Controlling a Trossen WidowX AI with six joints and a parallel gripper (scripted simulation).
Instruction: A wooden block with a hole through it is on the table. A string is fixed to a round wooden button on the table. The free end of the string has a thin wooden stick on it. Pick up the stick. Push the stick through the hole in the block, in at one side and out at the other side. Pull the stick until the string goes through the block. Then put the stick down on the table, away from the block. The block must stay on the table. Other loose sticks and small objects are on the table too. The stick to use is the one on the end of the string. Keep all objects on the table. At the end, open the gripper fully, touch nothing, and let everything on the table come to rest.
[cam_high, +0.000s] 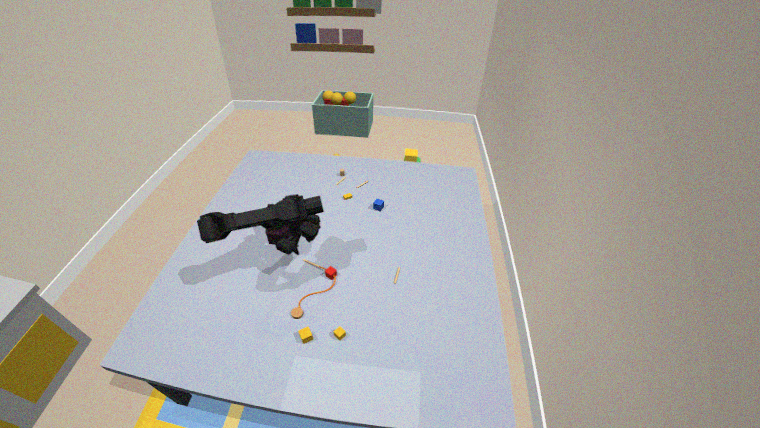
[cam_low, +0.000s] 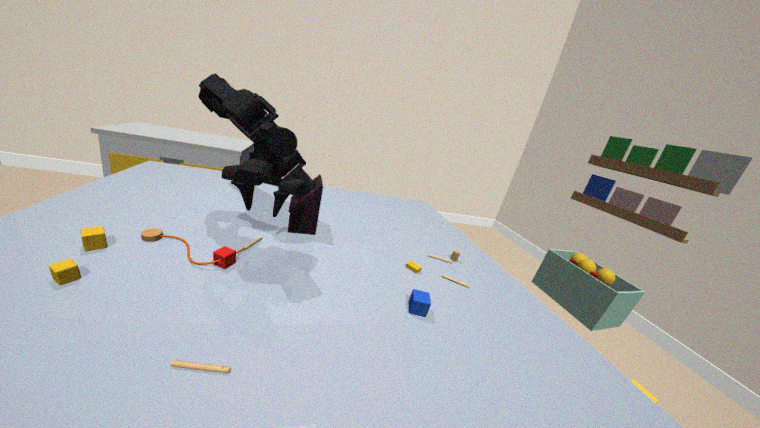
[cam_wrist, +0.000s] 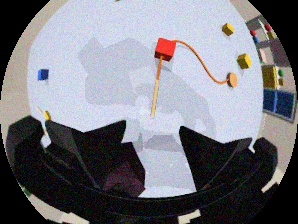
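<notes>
Black hand (cam_low: 261, 204) open, empty, above small red wooden block (cam_low: 224, 256). Thin stiff light wooden stick (cam_low: 249, 244) fully out of block on surface (cam_low: 345, 340), orange string (cam_low: 183, 247) trailing opposite. Regrip stick's free end.

Playroom — toy bin (cam_high: 342, 121) (balls), shelf (cam_high: 331, 47).

Table (cam_low: 345, 372): pale blue top, smooth, faint sheen carrying soft shadows.
Block (cam_low: 224, 256): red, matt, painted look.
Stick (cam_low: 249, 244), clear of the block: thin, pale bare wood.
String (cam_low: 186, 249), on the block's other side: orange cord, matt.
Button (cam_low: 152, 234), at the string's far end from the block: tan wood, flat, unvarnished.
Gripper (cam_low: 261, 200), above the table behind the block: black, matt, plastic-like.
</notes>
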